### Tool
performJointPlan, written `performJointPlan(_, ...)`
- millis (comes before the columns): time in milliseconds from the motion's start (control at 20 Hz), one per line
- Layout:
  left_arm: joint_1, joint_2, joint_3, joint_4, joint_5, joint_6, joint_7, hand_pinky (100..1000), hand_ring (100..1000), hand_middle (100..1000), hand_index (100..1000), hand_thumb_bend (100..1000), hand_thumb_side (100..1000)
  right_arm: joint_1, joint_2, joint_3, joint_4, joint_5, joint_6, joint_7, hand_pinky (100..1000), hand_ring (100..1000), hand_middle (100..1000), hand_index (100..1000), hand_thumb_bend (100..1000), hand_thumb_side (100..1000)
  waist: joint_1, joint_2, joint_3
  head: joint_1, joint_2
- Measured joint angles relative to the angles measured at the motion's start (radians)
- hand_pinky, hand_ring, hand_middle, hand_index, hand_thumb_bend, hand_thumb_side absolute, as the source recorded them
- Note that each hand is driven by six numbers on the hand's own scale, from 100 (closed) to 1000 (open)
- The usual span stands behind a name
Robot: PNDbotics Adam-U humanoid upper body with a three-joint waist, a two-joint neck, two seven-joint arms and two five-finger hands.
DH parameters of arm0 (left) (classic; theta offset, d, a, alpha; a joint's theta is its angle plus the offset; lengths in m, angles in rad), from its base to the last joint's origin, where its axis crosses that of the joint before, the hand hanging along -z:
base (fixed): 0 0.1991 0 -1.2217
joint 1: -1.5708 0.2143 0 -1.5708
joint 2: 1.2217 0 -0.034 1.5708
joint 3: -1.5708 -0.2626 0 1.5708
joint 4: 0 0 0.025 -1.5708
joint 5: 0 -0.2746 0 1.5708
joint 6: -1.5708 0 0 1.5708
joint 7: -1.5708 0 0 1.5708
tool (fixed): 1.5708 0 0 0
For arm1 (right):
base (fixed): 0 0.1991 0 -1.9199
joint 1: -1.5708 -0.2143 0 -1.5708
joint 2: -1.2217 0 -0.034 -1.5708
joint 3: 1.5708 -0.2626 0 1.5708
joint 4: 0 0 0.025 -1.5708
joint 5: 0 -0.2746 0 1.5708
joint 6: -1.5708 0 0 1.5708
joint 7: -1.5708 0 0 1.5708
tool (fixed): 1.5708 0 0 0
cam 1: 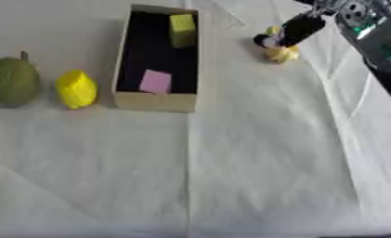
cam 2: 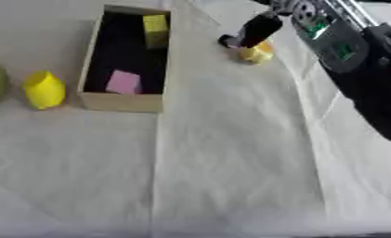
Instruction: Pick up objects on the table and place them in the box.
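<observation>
Two blocks already lie in the box (cam 1: 156, 102): yellow-green block (cam 1: 182, 29) at the far end, pink block (cam 1: 155, 82) near end. Right hand (cam 2: 257, 29) reaches in from far right, fingers at a small yellow object (cam 2: 256, 54) right of the box, likely the next pick; can't tell if the fingers have closed on it. It looks lumpy, rounded. Yellow cup-shaped object (cam 1: 75, 89) and green fruit (cam 1: 12, 81) wait left of the box

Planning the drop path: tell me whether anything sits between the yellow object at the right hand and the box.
Nothing visible does. The right hand is at the small yellow object, right of the box. Only bare white cloth lies between them. The yellow cup-shaped object and green fruit sit on the box's left side.
</observation>
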Motion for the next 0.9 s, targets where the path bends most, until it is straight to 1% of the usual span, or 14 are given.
performJointPlan(100, 0.0, 0.0, 0.0, 0.0, 0.0, 0.0, 0.0, 774, 739, 669, 766, 100, 723, 0.006, 0.0, -0.001, 0.013, 0.006, -0.001, -0.002, 864, 913, 847, 913, 420, 235, 0.0, 0.0, 0.001, 0.001, 0.0)
performJointPlan(300, -0.003, 0.0, 0.0, 0.0, 0.0, 0.0, 0.0, 774, 739, 670, 766, 100, 724, 0.008, 0.0, 0.0, 0.049, 0.019, 0.002, -0.01, 864, 914, 849, 918, 446, 190, 0.0, 0.001, 0.007, 0.006, 0.0)
performJointPlan(400, -0.003, 0.0, 0.0, 0.0, 0.0, 0.0, -0.001, 774, 739, 671, 766, 100, 724, 0.006, 0.001, 0.002, 0.067, 0.025, 0.003, -0.012, 865, 914, 849, 918, 480, 127, 0.0, 0.001, 0.009, 0.008, 0.0)
performJointPlan(450, -0.003, 0.0, 0.0, 0.0, 0.0, 0.001, -0.001, 774, 739, 671, 765, 100, 724, 0.003, 0.002, 0.002, 0.077, 0.029, 0.004, -0.014, 864, 914, 849, 916, 498, 110, 0.0, 0.001, 0.01, 0.008, 0.0)
performJointPlan(650, -0.004, 0.0, -0.001, 0.0, 0.0, 0.002, -0.002, 774, 740, 671, 765, 100, 725, -0.011, 0.014, 0.002, 0.127, 0.051, 0.011, -0.018, 863, 912, 847, 908, 504, 116, 0.0, 0.002, 0.013, 0.008, 0.0)
performJointPlan(900, -0.004, 0.0, -0.001, 0.0, 0.0, 0.004, -0.005, 774, 740, 672, 763, 100, 726, -0.019, 0.027, 0.002, 0.181, 0.088, 0.017, -0.029, 859, 914, 849, 911, 532, 123, 0.0, 0.012, 0.016, 0.008, 0.0)
